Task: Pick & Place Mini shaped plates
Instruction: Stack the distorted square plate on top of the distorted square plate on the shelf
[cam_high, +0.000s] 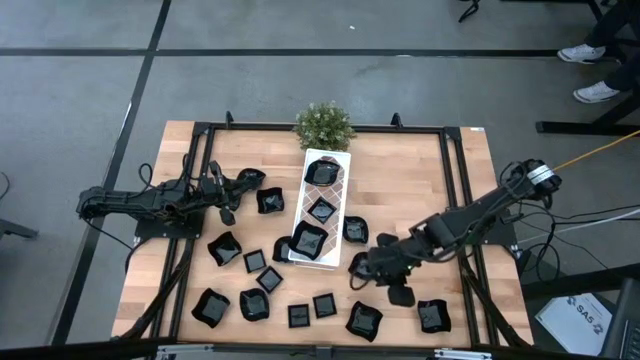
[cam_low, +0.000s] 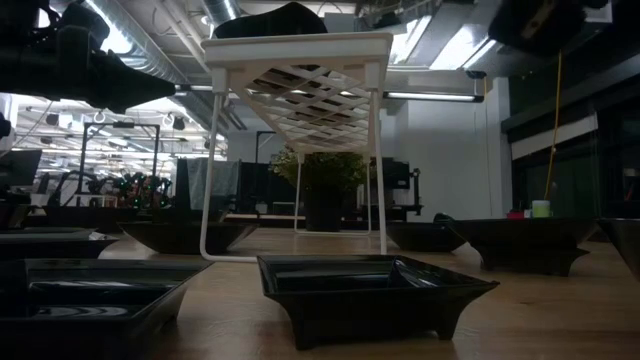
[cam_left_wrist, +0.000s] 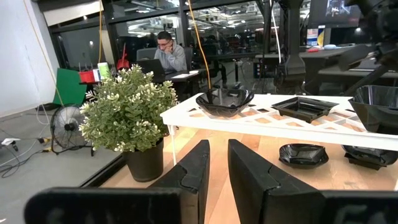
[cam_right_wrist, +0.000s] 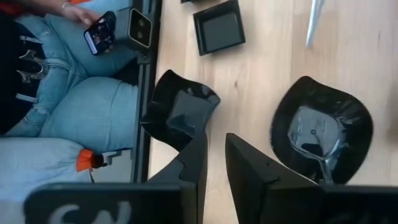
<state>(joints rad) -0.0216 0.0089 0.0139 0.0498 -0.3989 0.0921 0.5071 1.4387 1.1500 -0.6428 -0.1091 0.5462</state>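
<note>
Several mini shaped plates, small and glossy black, lie scattered on the wooden table, for instance one wavy-edged plate (cam_high: 365, 320) and one square plate (cam_high: 325, 305). Three more plates (cam_high: 321, 210) sit on the long white lattice tray (cam_high: 340, 190), which stands on thin legs (cam_low: 208, 200) above the table. My left gripper (cam_high: 228, 208) rests level at the table's left; its fingers (cam_left_wrist: 193, 177) leave a narrow gap with nothing in it. My right gripper (cam_high: 380, 281) hangs slanting down over the near right plates, above a wavy plate (cam_right_wrist: 180, 112) and another plate (cam_right_wrist: 320, 134), with bare wood showing in its narrow gap (cam_right_wrist: 214, 146).
A green potted plant (cam_high: 323, 124) stands at the far edge behind the tray. Black frame rails (cam_high: 455, 200) run over the table. A seated person in jeans (cam_right_wrist: 74, 106) holding a phone is close to the near edge. Bare wood lies right of the tray (cam_high: 410, 185).
</note>
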